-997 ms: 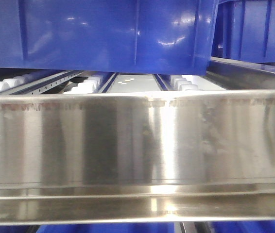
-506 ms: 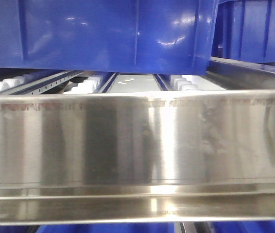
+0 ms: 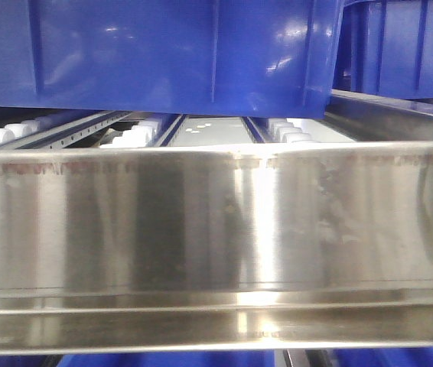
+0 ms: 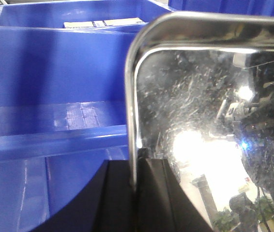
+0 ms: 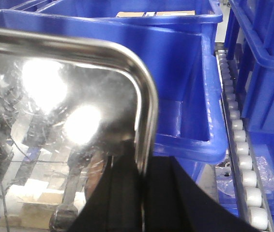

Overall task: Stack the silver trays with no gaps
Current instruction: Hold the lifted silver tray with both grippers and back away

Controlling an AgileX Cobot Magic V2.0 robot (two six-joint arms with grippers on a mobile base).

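Observation:
One silver tray fills the right half of the left wrist view, its mirror face reflecting the room and arm. My left gripper is shut on its thin left rim, one black finger on each side. In the right wrist view the silver tray fills the left half, and my right gripper is shut on its right rim in the same way. The tray hangs above blue bins. No other tray shows. Neither gripper appears in the front view.
Deep blue plastic bins sit right behind and below the tray. A roller track runs along the right. In the front view the held silver tray spans the frame below another blue bin and white rollers.
Only the dark reflections on the silver tray shift slightly sideways; bins and rollers stay put.

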